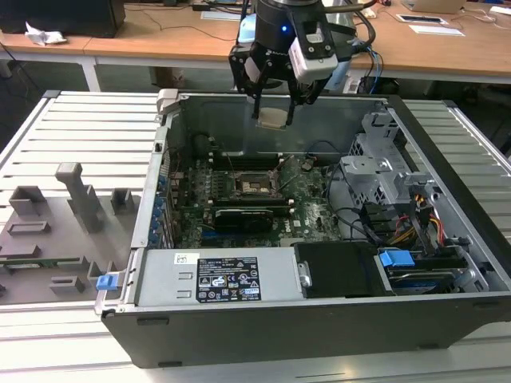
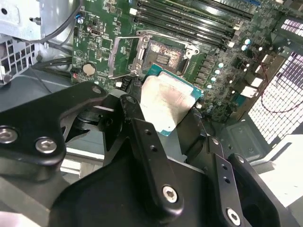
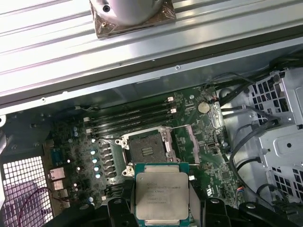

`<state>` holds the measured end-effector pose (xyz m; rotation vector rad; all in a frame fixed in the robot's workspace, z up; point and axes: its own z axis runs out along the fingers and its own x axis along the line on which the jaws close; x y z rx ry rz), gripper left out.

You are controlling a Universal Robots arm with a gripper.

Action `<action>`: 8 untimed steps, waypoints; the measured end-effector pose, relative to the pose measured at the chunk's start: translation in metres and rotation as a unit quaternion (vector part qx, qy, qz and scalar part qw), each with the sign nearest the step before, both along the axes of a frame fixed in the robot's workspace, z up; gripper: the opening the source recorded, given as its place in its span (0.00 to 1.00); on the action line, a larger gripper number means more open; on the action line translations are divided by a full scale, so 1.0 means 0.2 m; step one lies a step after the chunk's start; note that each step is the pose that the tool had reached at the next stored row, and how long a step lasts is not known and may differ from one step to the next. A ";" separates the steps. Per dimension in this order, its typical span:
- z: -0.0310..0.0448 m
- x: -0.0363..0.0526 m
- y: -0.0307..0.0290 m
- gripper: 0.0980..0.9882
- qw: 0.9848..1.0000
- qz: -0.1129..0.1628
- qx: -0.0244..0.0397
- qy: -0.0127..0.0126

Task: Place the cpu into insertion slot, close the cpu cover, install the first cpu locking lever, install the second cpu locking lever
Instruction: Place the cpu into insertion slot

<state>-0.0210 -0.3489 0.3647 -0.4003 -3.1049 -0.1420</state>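
Observation:
My gripper (image 1: 272, 112) is shut on the cpu (image 1: 272, 119), a flat square chip with a silvery top and green edge, held level in the air above the open computer case. In both wrist views the cpu (image 3: 161, 196) (image 2: 165, 104) sits between the black fingers (image 3: 118, 210). Below and apart from it lies the insertion slot (image 1: 255, 185) (image 3: 147, 150) (image 2: 165, 56), uncovered, its pale contact field showing. The cpu cover (image 2: 112, 56), a thin metal frame, is swung open beside the slot.
The case wall (image 1: 279, 327) and rear panel (image 1: 335, 120) ring the motherboard. A long black card (image 1: 247, 217) lies just in front of the slot, memory slots (image 3: 132, 118) behind it. Drive cage and cables (image 1: 391, 207) stand at the exterior view's right, grey fixtures (image 1: 64, 215) at its left.

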 end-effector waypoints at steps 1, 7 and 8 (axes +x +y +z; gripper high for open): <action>-0.001 0.000 0.000 0.50 1.000 -0.007 0.000 0.000; -0.002 0.000 0.000 0.50 0.999 -0.035 0.000 0.000; -0.002 0.000 0.000 0.50 0.999 -0.039 0.000 0.000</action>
